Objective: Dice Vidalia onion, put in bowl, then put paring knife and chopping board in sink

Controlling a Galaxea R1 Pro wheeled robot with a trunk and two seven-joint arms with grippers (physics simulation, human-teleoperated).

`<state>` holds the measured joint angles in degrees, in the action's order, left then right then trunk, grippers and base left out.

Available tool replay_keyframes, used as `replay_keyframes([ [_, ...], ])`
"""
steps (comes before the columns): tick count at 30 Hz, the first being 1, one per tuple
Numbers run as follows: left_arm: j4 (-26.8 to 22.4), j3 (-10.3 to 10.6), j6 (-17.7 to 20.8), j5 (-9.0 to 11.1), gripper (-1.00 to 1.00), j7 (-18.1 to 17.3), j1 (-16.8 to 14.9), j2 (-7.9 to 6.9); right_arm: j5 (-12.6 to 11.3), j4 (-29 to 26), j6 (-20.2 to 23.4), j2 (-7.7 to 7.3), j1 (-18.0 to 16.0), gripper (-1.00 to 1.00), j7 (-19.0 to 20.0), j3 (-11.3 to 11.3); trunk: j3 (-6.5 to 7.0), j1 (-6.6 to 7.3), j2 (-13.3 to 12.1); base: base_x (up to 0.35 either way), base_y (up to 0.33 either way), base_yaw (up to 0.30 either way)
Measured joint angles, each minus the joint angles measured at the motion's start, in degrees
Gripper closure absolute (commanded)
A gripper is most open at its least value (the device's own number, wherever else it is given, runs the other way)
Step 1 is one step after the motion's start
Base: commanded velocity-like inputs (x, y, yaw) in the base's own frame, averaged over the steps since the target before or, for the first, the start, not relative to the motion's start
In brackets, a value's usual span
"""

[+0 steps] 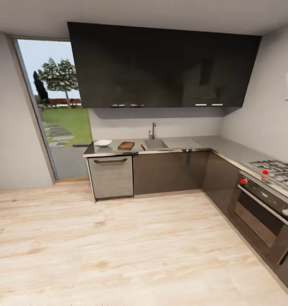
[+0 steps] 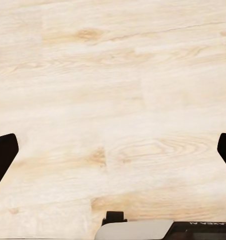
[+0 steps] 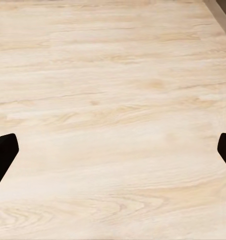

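Note:
Across the room, the grey countertop (image 1: 182, 143) carries the white bowl (image 1: 103, 143) at its left end. The brown chopping board (image 1: 126, 145) lies just right of the bowl. Between the board and the grey sink (image 1: 155, 144), the paring knife's red handle (image 1: 142, 147) lies at the counter's front edge. The Vidalia onion is hidden from here. In the left wrist view my left gripper (image 2: 114, 152) hangs open over bare wooden floor. My right gripper (image 3: 114, 152) is open too, with nothing between its fingers.
Pale wooden floor (image 1: 118, 246) stretches between me and the cabinets. A gas hob (image 1: 275, 170) and oven (image 1: 263, 208) run along the right wall. Dark upper cabinets (image 1: 161, 63) hang above the counter. A glass door (image 1: 61, 110) to a garden stands at the left.

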<state>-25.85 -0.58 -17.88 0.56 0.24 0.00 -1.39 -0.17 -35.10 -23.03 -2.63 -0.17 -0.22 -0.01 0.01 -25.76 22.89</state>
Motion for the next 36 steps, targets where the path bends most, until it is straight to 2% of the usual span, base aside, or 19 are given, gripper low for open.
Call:
replay_keyframes([
  [15,0.00,0.00,0.00,0.00,-1.00,0.00,0.00,0.00,0.00,0.00,0.00,0.00,0.00,-1.00,0.00,0.00,0.00,0.00,0.00,0.000,0.000,0.247],
  [26,-0.01,-0.01,0.07,0.00,-1.00,0.00,0.00,-0.02,0.01,-0.01,0.00,-0.09,0.01,-1.00,0.04,0.00,0.00,0.01,0.00,0.020,0.000,0.022],
  [36,-0.04,-0.01,0.10,0.00,-1.00,0.00,0.00,-0.02,0.06,-0.01,0.00,-0.09,0.01,-1.00,0.05,0.00,0.00,0.03,0.00,0.291,0.027,0.000],
])
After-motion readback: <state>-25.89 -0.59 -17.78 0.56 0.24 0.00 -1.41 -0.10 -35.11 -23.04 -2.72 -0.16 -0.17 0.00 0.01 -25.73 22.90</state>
